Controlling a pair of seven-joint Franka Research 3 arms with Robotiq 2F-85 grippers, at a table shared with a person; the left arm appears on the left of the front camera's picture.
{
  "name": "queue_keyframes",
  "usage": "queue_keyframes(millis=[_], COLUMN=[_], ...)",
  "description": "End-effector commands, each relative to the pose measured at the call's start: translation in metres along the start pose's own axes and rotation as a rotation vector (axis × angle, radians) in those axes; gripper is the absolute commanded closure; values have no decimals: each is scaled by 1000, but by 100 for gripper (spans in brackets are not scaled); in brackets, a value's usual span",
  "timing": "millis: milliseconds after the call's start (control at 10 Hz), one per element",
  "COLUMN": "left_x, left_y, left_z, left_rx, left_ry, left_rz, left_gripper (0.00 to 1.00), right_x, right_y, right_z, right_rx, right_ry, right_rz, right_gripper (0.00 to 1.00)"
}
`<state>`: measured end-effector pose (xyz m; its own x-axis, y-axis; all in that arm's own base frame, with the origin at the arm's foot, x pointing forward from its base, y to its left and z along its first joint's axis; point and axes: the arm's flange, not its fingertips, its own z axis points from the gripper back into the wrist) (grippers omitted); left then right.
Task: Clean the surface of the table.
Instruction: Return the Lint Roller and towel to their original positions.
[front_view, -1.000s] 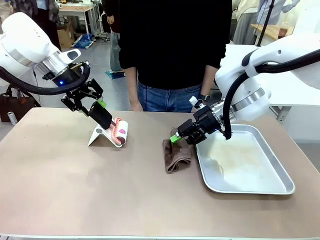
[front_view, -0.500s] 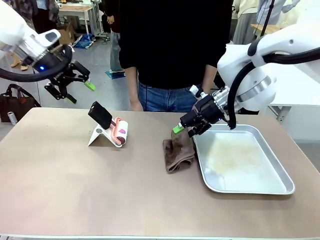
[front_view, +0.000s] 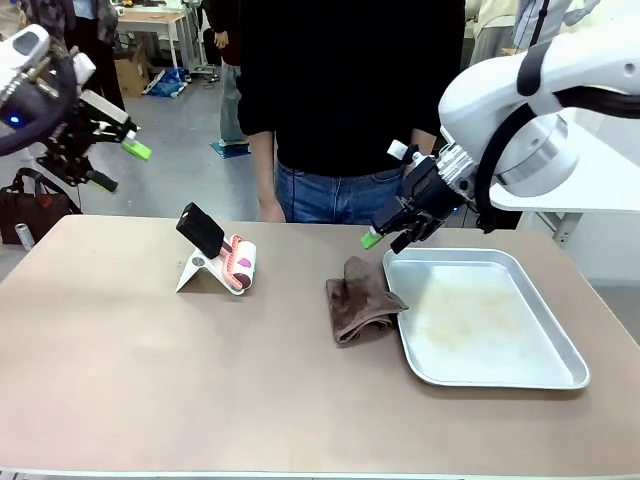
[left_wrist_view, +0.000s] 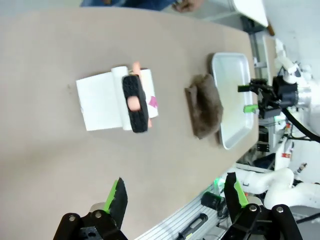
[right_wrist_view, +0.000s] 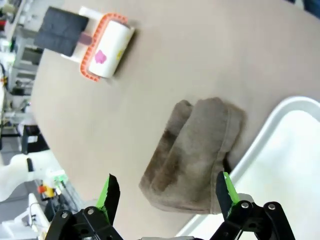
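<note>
Floor (front_view: 190, 130): grey, smooth, lit evenly from above.
Far workbench (front_view: 150, 18): wood-topped, at the back of the room.
Cardboard box (front_view: 130, 72): on the floor beneath that workbench.
White-topped table (front_view: 580, 185): at the right edge.
Dark bag (front_view: 30, 210): on the floor at left.

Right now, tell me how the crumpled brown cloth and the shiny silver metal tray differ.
The crumpled brown cloth is soft, dark and folded in a heap; the shiny silver metal tray is rigid, pale and flat with a raised rim. The cloth is much smaller than the tray. The cloth's edge laps over the tray's left rim. Both lie on the tan table, and neither is held.
</note>
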<state>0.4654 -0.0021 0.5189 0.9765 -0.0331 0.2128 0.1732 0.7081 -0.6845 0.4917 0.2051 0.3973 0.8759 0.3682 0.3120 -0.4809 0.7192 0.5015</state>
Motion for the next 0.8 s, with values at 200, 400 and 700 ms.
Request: queue_keyframes(millis=[200, 400, 700], left_x=[-51, -77, -110], left_y=[24, 54, 100], left_z=[37, 58, 81], left_rx=[-213, -311, -481], left_ry=[72, 99, 68], left_rz=[-45, -8, 64], left_gripper=[0, 0, 0], right_x=[-52, -83, -125], right_y=[-14, -37, -65], right_z=[45, 73, 116], right_rx=[132, 281, 508], right_ry=[-88, -96, -112], right_rz=[-91, -156, -200], right_gripper=[0, 0, 0])
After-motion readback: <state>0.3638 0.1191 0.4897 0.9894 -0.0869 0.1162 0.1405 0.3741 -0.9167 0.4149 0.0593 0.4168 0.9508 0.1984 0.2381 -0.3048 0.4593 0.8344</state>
